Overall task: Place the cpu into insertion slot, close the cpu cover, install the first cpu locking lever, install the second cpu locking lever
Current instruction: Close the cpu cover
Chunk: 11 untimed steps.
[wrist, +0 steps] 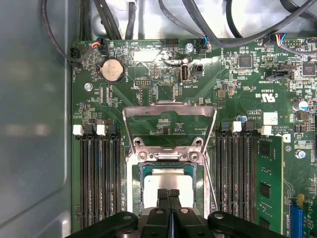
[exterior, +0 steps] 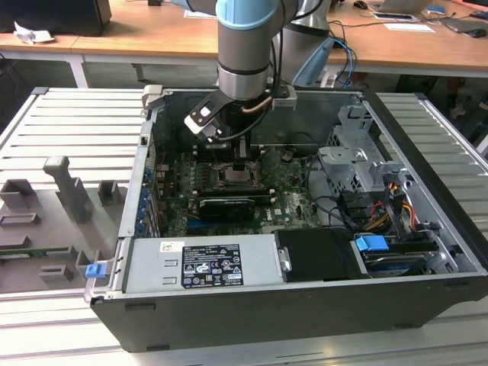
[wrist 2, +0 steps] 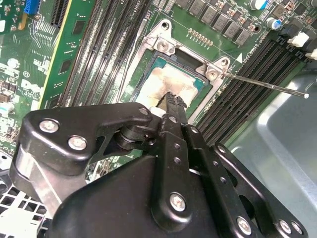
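The cpu (wrist: 168, 179) has a dull silver-beige top smeared with paste and lies flat in the socket on the green motherboard; it is also in the second wrist view (wrist 2: 166, 82). My gripper (wrist: 168, 192) is shut, its two black fingers pressed together with nothing between them. Its tip (wrist 2: 172, 99) is right over the cpu's middle, and I cannot tell if it touches. The cpu cover (wrist: 168, 111), a silver frame with a large window, stands tilted up at its hinge. A thin wire locking lever (wrist 2: 267, 84) sticks out, unlatched. In the exterior view the gripper (exterior: 239, 165) points straight down into the case.
Black memory slots (wrist: 99, 173) flank the socket on both sides. A long black card (exterior: 223, 207) lies just in front of the socket. The power supply (exterior: 202, 263), drive cage (exterior: 358, 164) and cables (exterior: 358, 213) fill the case's front and right. Case walls (exterior: 149, 145) surround the board.
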Each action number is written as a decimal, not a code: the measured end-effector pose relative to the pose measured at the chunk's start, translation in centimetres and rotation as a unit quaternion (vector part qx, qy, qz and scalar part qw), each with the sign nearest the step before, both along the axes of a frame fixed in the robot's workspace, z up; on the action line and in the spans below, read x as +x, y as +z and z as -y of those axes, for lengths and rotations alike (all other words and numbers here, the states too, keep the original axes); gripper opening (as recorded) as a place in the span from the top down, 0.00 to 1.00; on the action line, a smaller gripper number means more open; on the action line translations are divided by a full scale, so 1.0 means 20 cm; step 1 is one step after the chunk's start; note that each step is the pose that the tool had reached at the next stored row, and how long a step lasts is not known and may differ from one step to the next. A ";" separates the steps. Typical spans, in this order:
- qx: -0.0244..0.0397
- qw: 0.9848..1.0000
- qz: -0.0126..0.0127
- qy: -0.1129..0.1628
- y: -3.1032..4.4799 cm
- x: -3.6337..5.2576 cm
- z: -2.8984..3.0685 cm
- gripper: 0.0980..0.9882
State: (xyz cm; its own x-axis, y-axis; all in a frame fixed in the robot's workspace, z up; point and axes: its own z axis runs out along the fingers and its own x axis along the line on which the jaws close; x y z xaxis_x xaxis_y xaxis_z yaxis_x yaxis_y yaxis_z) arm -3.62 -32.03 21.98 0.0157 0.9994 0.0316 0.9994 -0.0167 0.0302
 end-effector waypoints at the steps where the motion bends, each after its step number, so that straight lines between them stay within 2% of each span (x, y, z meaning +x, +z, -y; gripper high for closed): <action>1: 0.000 1.000 0.000 0.000 0.001 0.000 0.000 0.99; 11: 0.000 1.000 0.000 0.000 0.017 0.000 0.000 0.99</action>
State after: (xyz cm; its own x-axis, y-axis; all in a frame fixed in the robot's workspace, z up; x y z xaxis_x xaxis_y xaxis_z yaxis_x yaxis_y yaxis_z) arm -3.62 -32.03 22.33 0.0158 0.9994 0.0316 0.9994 -0.0167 0.0301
